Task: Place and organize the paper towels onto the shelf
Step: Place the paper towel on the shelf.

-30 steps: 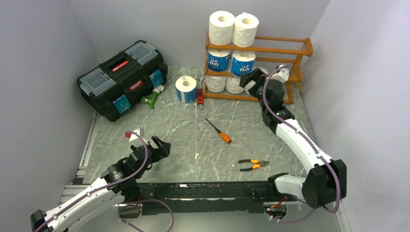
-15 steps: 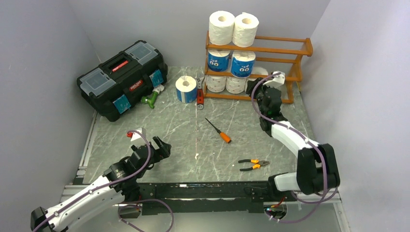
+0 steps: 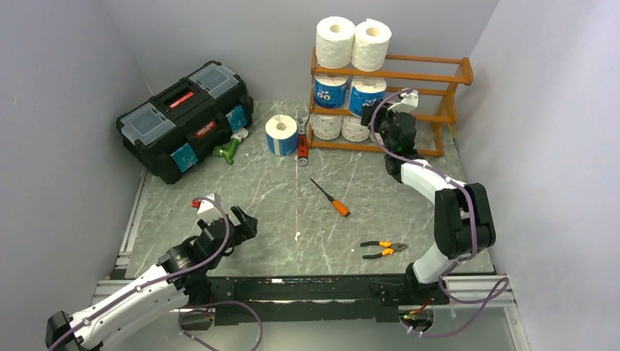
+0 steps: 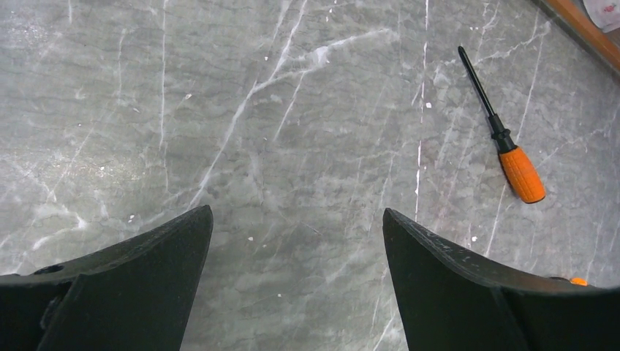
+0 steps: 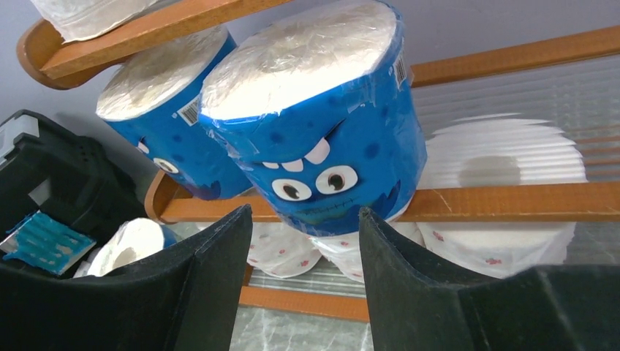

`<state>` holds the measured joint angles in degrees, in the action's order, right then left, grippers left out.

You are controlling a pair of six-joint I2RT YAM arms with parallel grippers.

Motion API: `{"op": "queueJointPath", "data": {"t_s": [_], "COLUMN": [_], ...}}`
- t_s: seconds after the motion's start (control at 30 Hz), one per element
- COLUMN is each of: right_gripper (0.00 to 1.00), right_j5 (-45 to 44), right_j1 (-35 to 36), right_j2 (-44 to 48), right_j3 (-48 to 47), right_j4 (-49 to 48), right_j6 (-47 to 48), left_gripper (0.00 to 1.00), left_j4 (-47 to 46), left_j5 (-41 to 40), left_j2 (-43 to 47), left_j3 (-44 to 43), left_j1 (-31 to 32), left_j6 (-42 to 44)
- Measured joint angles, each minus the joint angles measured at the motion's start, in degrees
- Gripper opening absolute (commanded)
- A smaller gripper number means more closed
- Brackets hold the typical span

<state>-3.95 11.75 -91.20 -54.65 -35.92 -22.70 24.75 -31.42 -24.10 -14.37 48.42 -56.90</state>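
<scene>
Right gripper (image 5: 303, 219), jaws parted and empty, at the middle tier of the orange-brown slatted wooden shelf (image 3: 431, 75).
One blue-wrapped paper roll (image 3: 281, 134) stands on the grey marbled table (image 3: 256, 190) just beside the shelf; fetching it seems next.

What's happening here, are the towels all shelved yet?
Nearly. The right hand is at the middle tier of the shelf, fingers apart just in front of a blue-wrapped roll sitting there, not gripping it. White rolls sit on the top and bottom tiers. One last blue roll stands on the table left of the shelf. The left hand hovers open over the table, holding nothing.
</scene>
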Motion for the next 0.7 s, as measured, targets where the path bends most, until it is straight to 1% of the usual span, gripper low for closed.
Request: {"op": "queueJointPath", "data": {"t_s": [0.33,0.7], "right_gripper": [0.59,0.57], "right_j5": [0.2,0.2], "right_j1": [-0.1,-0.1], "right_j2": [-5.4,-8.9], "right_j3": [-5.7,-8.3], "right_j4": [2.1,3.0], "right_j6": [0.0,0.0], "left_gripper": [0.93,0.94], "left_j4": [-0.1,-1.5], "left_j5": [-1.0,-1.9], "left_j2": [-4.2,-8.2], "left_j3": [-0.5,-1.9], "left_j1": [0.0,0.0], "left_j6": [0.1,0.7]}}
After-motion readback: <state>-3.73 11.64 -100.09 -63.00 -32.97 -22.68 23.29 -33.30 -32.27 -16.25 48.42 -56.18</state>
